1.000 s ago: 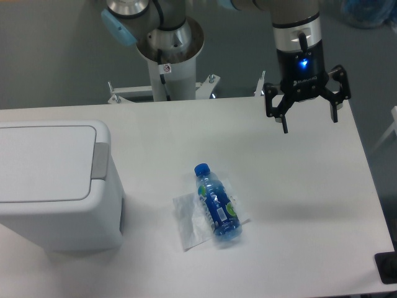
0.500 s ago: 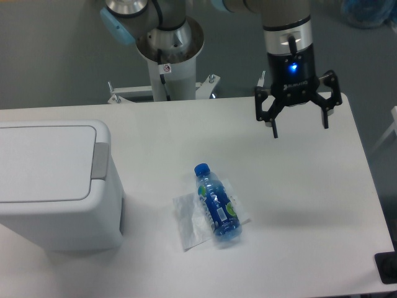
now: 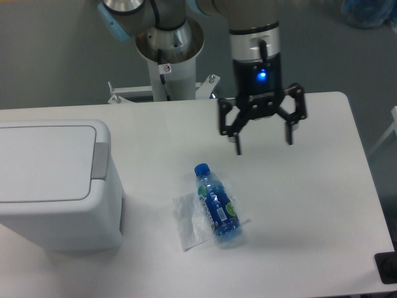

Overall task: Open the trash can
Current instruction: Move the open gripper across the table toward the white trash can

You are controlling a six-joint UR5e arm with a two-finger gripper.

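The trash can (image 3: pixel 53 186) is a large boxy white bin at the left edge of the table. Its flat white lid (image 3: pixel 43 162) is down, with a grey push strip (image 3: pixel 100 161) along its right side. My gripper (image 3: pixel 263 141) hangs open and empty above the middle back of the table, well to the right of the trash can and a little above and right of the bottle. Its two black fingers (image 3: pixel 237 138) point down, spread wide.
A clear plastic bottle (image 3: pixel 217 203) with a blue cap and blue label lies on its side on a white wrapper (image 3: pixel 189 220) near the table's middle. The robot's base post (image 3: pixel 167 56) stands behind the table. A black object (image 3: pixel 388 267) sits at the right front corner.
My gripper has moved left and slightly down across the back of the table, from the right side toward the middle. It stays open. The trash can and bottle have not moved.
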